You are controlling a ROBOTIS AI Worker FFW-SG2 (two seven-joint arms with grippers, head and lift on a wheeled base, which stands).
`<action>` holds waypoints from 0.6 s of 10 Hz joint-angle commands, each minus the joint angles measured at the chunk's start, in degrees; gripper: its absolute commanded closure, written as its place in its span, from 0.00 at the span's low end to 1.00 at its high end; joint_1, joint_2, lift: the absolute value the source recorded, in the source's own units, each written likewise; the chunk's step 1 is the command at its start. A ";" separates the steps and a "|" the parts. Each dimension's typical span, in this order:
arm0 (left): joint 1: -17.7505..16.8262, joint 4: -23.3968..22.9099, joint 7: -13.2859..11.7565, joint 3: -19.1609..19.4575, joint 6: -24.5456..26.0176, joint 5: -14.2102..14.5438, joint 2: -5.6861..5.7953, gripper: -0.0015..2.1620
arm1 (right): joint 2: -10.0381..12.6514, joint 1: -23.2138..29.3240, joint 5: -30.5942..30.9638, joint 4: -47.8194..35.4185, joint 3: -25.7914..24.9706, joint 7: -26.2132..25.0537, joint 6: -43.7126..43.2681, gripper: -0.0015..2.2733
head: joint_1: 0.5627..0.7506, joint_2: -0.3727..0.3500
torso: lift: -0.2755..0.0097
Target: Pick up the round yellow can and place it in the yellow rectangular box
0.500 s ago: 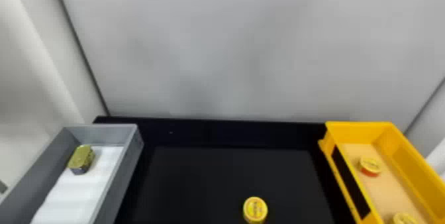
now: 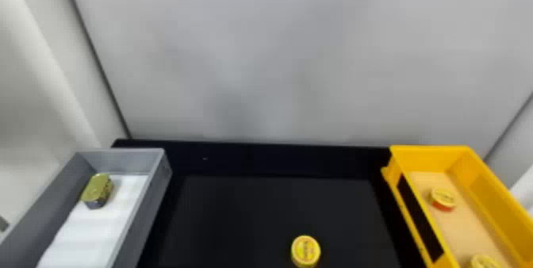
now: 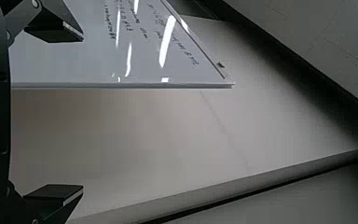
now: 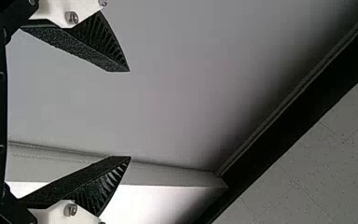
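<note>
Head view: can seen near 5 o'clock, probably laid flat, box at 4. Left gripper, right gripper spread wide.

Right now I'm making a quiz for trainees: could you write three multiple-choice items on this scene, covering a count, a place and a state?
1. How many round yellow cans show in the yellow box?
A) None
B) Two
C) Four

2. Where is the gold tin?
A) Yellow box
B) Black table
C) Gray box

3. How is the right gripper?
A) Open, empty
B) Fully shut
C) Shut on a can

1: B, one whole, one cut off by the view's bottom edge.
2: C, it lies inside those gray walls.
3: A, its fingertips stand apart with nothing between.
</note>
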 commanded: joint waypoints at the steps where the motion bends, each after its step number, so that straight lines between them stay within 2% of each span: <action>1: 0.07 0.00 -0.01 -0.45 -0.26 0.18 -0.15 0.06 | 0.22 -0.15 -1.08 -0.17 2.46 -0.41 1.26 0.06 | 0.35 0.53 | 0.77; 2: 0.24 0.00 -0.01 -0.45 -0.17 0.18 -0.15 0.06 | 0.39 -0.32 -1.17 -0.78 4.84 -1.02 3.20 0.06 | 0.35 0.53 | 0.77; 4: 0.68 0.08 -0.01 -0.80 -0.17 0.09 -0.15 0.06 | 1.01 -0.68 -1.52 -0.34 12.66 -0.41 6.19 0.06 | 0.35 0.53 | 0.77; 5: 0.60 0.26 -0.01 -1.24 -0.08 0.01 -0.15 0.06 | 1.27 -0.94 -1.61 0.80 16.88 0.82 8.47 0.06 | 0.35 0.53 | 0.77; 6: 0.60 0.61 -0.01 -1.68 -0.08 -0.08 -0.15 0.06 | 2.59 -0.85 -1.87 3.08 19.69 2.93 9.62 0.06 | 0.35 0.53 | 0.77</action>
